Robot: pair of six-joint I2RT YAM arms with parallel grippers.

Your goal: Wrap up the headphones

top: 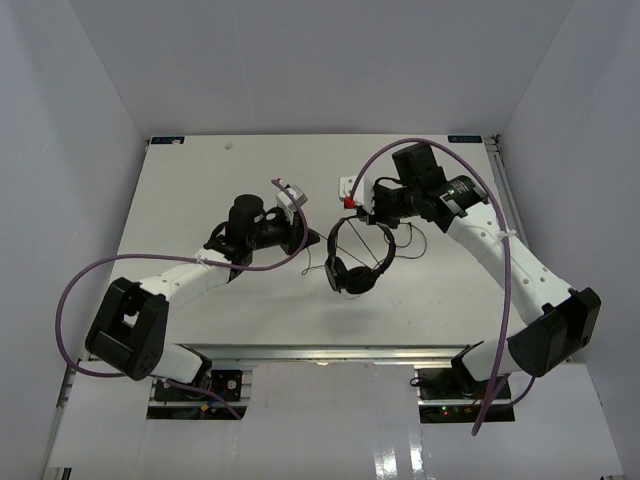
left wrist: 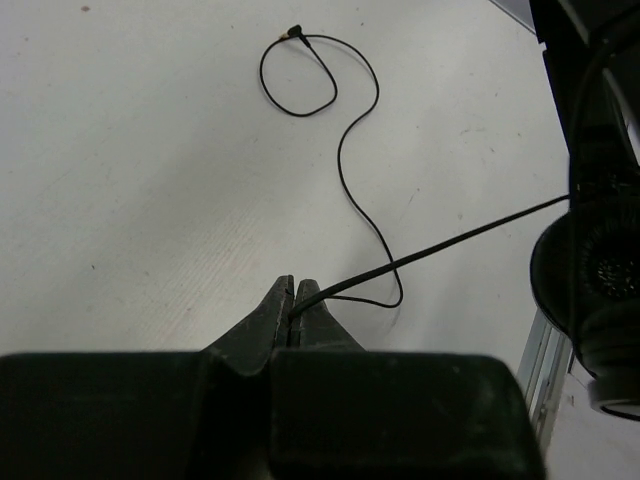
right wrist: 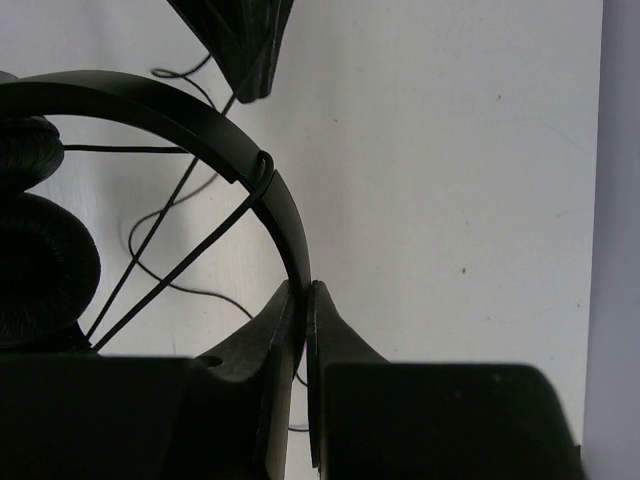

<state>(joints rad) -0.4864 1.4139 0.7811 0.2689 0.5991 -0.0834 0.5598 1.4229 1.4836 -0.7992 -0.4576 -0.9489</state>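
Observation:
The black headphones (top: pixel 352 270) hang just above the middle of the white table. My right gripper (right wrist: pixel 305 290) is shut on the thin headband (right wrist: pixel 200 115), with both round earpads (right wrist: pixel 40 260) at the left of that view. The thin cord (right wrist: pixel 262 170) is looped once round the headband and runs taut to my left gripper (left wrist: pixel 293 290), which is shut on it. Beyond that grip the slack cord (left wrist: pixel 340 150) snakes over the table to the plug (left wrist: pixel 292 32). One earpad (left wrist: pixel 590 270) shows at the right edge. From above, the left gripper (top: pixel 312 238) sits left of the headband and the right gripper (top: pixel 370 220) at its top.
White walls close in the table (top: pixel 200 200) on three sides. Thick purple cables (top: pixel 70 300) arc along both arms. A metal rail (top: pixel 330 352) runs along the near edge between the arm bases.

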